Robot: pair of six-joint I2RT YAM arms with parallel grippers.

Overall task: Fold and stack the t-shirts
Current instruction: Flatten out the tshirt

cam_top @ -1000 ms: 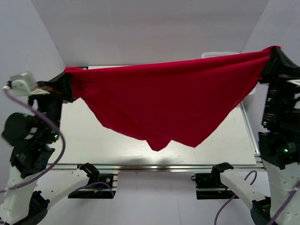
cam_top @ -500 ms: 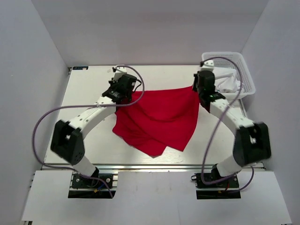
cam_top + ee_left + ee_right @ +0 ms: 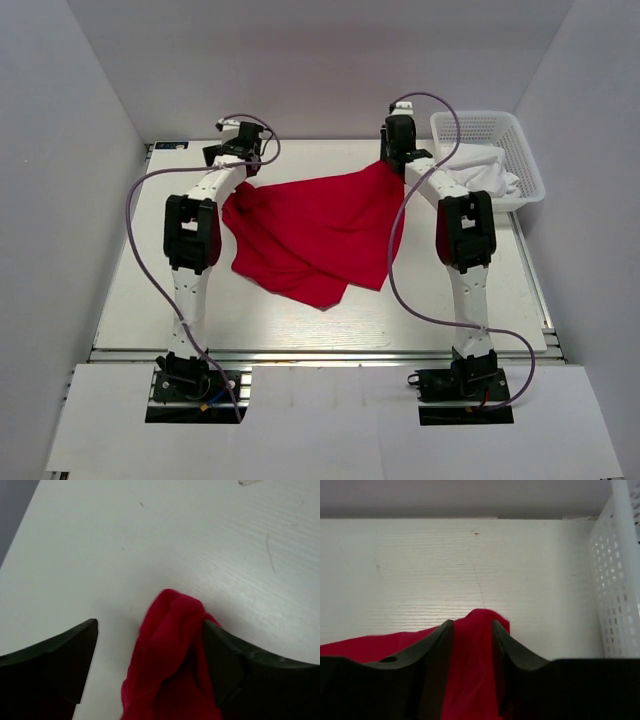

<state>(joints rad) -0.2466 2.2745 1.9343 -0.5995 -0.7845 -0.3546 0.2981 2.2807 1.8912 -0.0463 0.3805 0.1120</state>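
While left hand (image 3: 150, 624) gapes wide around t-shirt (image 3: 315, 235) corner, right hand (image 3: 472, 622) narrow around cloth.

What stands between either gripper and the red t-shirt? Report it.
Nothing visible. The left gripper, jaws open, flanks one corner of the red t-shirt on the table; the right gripper, jaws close together, flanks another. The white basket stands off to the right.
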